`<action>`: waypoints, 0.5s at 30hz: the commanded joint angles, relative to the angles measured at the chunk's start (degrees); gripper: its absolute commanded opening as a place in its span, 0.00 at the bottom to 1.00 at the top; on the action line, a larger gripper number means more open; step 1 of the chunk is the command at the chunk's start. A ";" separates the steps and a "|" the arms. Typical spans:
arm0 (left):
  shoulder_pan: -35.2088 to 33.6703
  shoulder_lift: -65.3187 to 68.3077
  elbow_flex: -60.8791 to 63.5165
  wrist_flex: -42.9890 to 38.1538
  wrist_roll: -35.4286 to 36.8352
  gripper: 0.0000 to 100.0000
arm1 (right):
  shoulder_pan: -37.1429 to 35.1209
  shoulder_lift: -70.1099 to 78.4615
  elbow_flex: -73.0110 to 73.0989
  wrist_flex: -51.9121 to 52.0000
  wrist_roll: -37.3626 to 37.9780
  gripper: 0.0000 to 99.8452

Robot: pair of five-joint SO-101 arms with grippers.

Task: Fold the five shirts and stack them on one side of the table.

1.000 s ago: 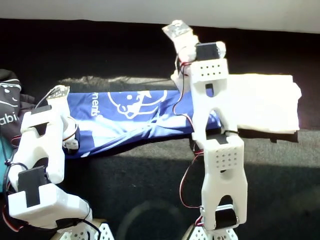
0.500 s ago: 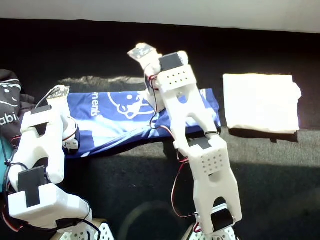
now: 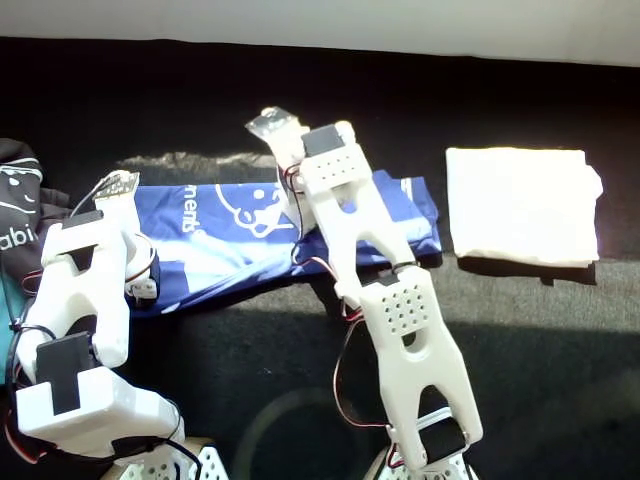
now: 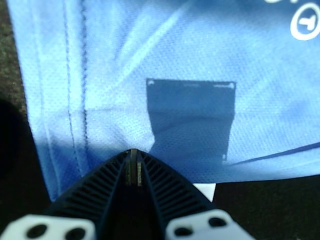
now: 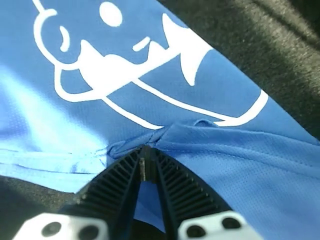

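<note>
- The table (image 3: 200, 90) is covered in black cloth and fills the high view from edge to edge, with bright sun falling across its middle band.
- The blue shirt (image 3: 215, 240) lies stretched out as a long strip from the left of the frame to just past the centre. Its white cartoon print faces up, and its lower edge is creased and pulled in under the centre arm.
- The right arm (image 3: 400, 320) rises from the bottom centre and leans up and to the left. Its wrist is bent down over the printed part of the shirt.
- The left arm (image 3: 85, 290) stands folded at the lower left, elbow high, with its forearm tipped down to the shirt's left end.
- A white shirt (image 3: 520, 205), folded into a neat rectangle, sits at the right of the frame, well apart from the blue one.
- A dark garment (image 3: 15, 215) is bunched at the left edge.
- The right gripper (image 5: 146, 162) has its ribbed fingers clamped on a puckered fold of blue cloth just below the print.
- The left gripper (image 4: 132, 167) has its fingers pressed together at the tips, resting on the blue cloth close beside a stitched seam.
</note>
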 commanded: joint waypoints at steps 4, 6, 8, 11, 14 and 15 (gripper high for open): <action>-0.31 0.31 0.04 -1.93 -0.18 0.01 | -0.13 -0.75 -3.82 -0.22 -0.35 0.01; -0.31 0.31 0.04 -1.93 -0.18 0.01 | -0.13 -1.01 -3.82 -0.31 -0.44 0.01; -0.31 0.31 0.04 -1.93 -0.18 0.01 | -0.22 -0.57 -3.82 -0.57 -0.44 0.01; -0.31 0.31 0.04 -1.93 -0.18 0.01 | -0.22 0.04 -2.68 -1.10 -0.35 0.01; -0.31 0.31 0.04 -1.93 -0.18 0.01 | 0.04 2.24 -2.86 -1.98 -0.35 0.01; -0.31 0.31 0.04 -1.93 -0.18 0.01 | 0.04 2.77 -3.38 -2.33 -0.35 0.01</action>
